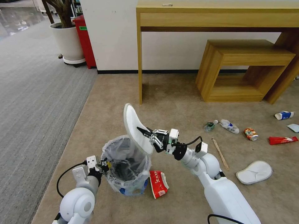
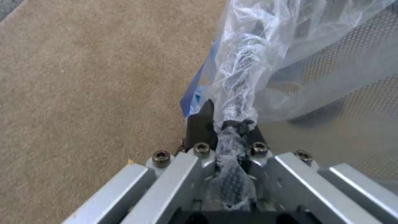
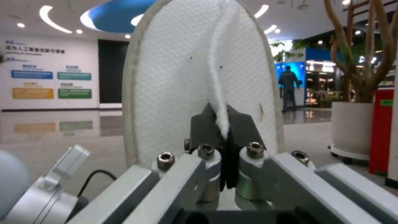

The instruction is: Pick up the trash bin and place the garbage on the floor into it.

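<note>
While the left gripper (image 1: 101,164) pinches the lined trash bin (image 1: 126,165) by its rim, the right gripper (image 1: 144,132), clamped on the white slipper (image 1: 135,129) above it, should lower heel-first before letting go.

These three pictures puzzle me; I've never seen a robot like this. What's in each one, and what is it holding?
The wide picture is from the robot's head, looking down at its two white arms. The other two come from cameras on its wrists. The left gripper is shut on the rim of the bagged trash bin; its wrist camera shows the pinched bag. The right gripper holds a white slipper upright over the bin; its wrist camera shows that slipper close up. On the carpet lie a red carton, another slipper, a stick, a can and a bottle.
</note>
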